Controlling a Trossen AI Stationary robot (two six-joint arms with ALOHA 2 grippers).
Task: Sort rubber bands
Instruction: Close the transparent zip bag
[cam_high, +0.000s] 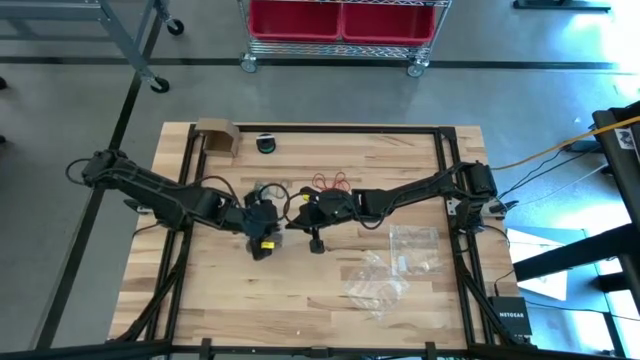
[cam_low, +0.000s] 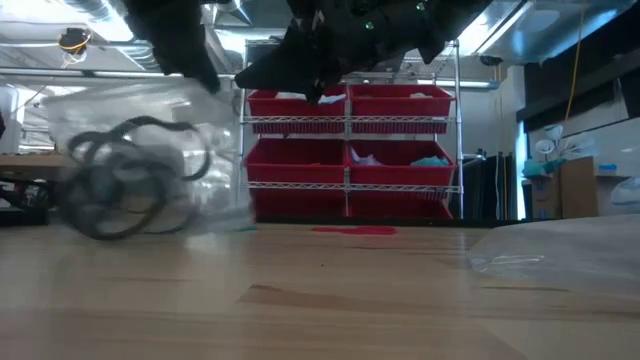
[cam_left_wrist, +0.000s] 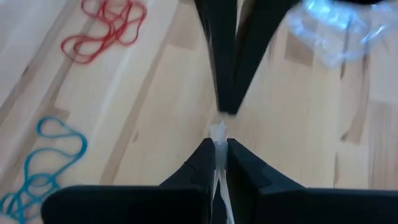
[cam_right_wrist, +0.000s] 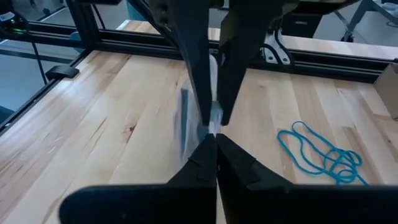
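- Rubber bands are seen in three colours: a black cluster (cam_low: 125, 190) inside a clear bag (cam_low: 160, 160) held above the table, a teal group (cam_left_wrist: 40, 168) lying flat on the wood, and a red group (cam_left_wrist: 102, 28) lying flat farther along the same boards.
- In the high view, a cardboard piece (cam_high: 217, 136) and a small dark round item (cam_high: 266, 144) are noted near the far edge of the table (cam_high: 300, 300), on its left half.
- The left gripper (cam_left_wrist: 219, 146) is found over the table's middle, left of centre. Its jaws are drawn together on a thin edge of clear plastic, which is pinched between the fingertips.
- The clear bag with the black bands hangs between the two grippers, off the table surface, as the low view shows.
- The red group is seen in the high view just beyond the grippers, near the table's centre line.
- The right gripper (cam_right_wrist: 214, 140) is found facing the left one, tip to tip. Its jaws are closed together on the same plastic edge.
- Two further clear bags (cam_high: 390, 265) are recorded lying flat on the right half of the table, nearer the front edge, apart from both grippers.
- A wire rack with red bins (cam_low: 345, 150) is observed in the room behind the table.
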